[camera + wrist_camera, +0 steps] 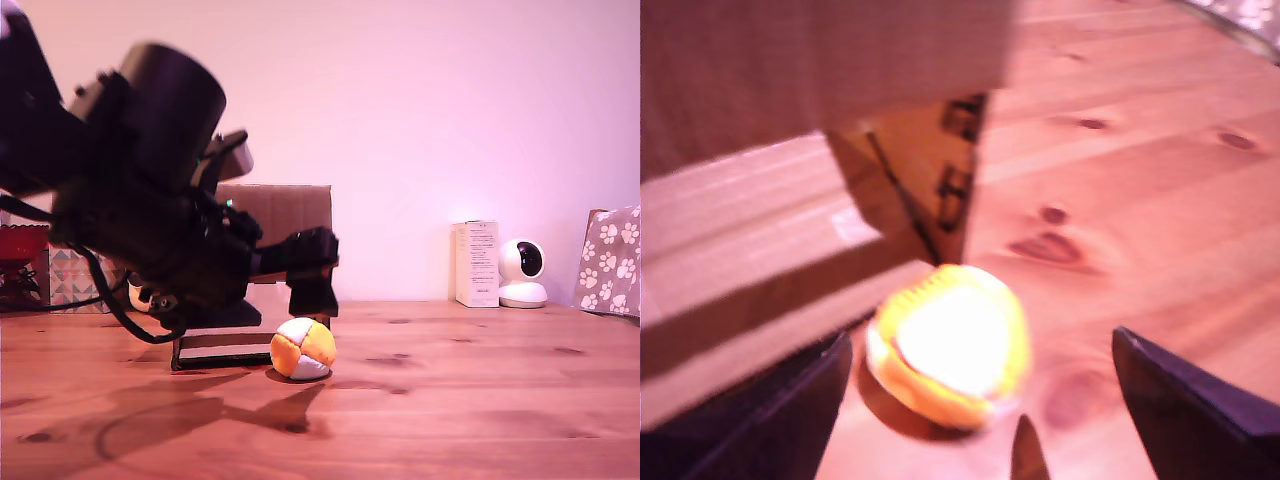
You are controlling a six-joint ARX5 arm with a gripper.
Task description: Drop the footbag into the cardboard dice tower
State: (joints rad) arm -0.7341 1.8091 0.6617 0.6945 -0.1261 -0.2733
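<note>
In the exterior view, the footbag (303, 349) sits on the wooden table (480, 400), just in front of the cardboard dice tower (285, 215). The black gripper (312, 292) hangs right above the ball, holding nothing.

In the wrist view, the footbag (948, 345) lies on the table between the two dark fingers (1185, 405). They are spread wide open and do not touch it. The tower (790, 200) stands close behind.
</note>
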